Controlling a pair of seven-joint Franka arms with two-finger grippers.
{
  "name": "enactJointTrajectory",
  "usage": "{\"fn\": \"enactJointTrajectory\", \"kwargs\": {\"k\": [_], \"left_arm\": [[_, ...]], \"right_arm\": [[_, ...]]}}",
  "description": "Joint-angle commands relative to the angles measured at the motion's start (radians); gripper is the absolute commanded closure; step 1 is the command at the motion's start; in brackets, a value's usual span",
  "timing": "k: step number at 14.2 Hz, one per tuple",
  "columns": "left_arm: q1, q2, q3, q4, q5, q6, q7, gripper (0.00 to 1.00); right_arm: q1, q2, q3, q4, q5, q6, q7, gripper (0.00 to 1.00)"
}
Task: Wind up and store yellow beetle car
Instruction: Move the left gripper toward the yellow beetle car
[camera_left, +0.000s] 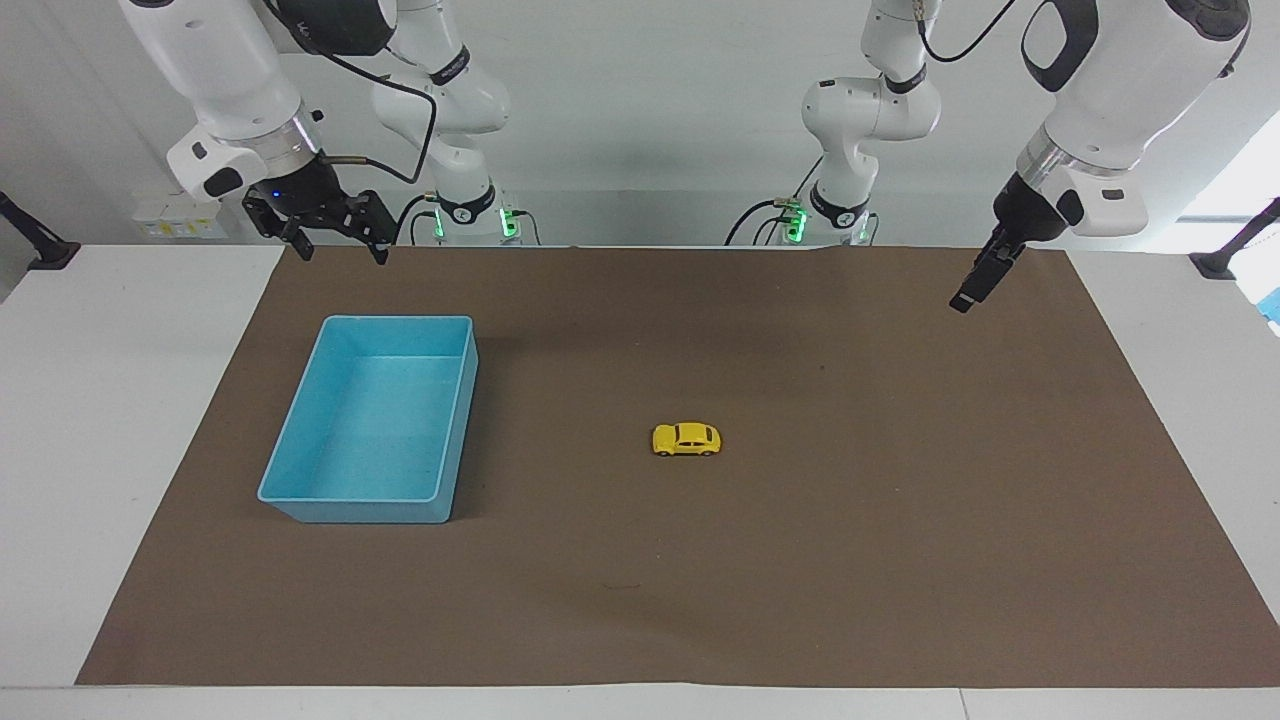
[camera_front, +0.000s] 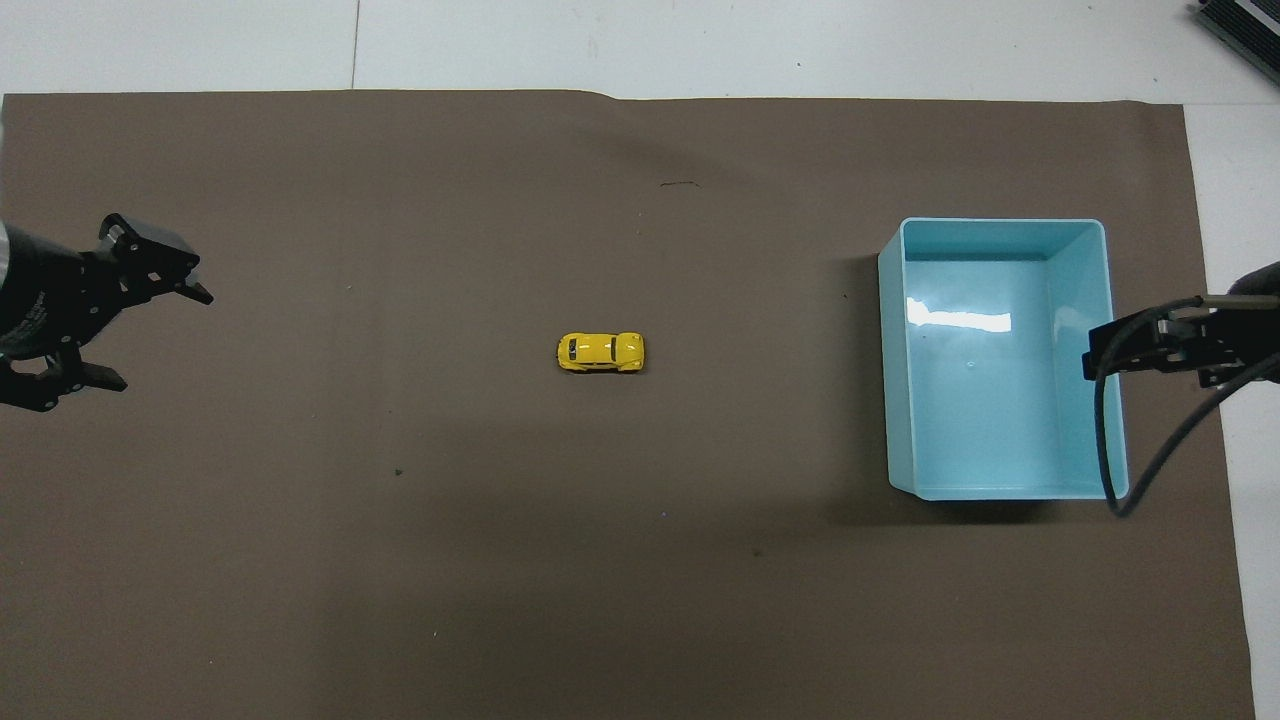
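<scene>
One yellow beetle car, one blue bin, one brown mat; left gripper, right gripper both wide apart, empty.

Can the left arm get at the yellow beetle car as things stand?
Probably yes: the left tool is open, holds nothing, and only bare mat lies between it and the yellow beetle car, which stands apart from the blue bin.

Bare brown mat surrounds the yellow beetle car; the blue bin stands well apart.
</scene>
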Motion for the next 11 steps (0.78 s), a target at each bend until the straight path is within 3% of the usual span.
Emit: {"fn": "enactJointTrajectory", "kwargs": {"k": [1, 11], "left_arm": [[-0.015, -0.015, 0.011, -0.033, -0.018, 0.034, -0.134, 0.0], [-0.139, 0.007, 0.011, -0.06, -0.017, 0.12, -0.517, 0.0]], "right_arm": [[-0.005, -0.011, 0.001, -0.01, 0.006, 0.0, -0.021, 0.0], [-0.005, -0.011, 0.001, -0.01, 0.006, 0.0, -0.022, 0.0]]}}
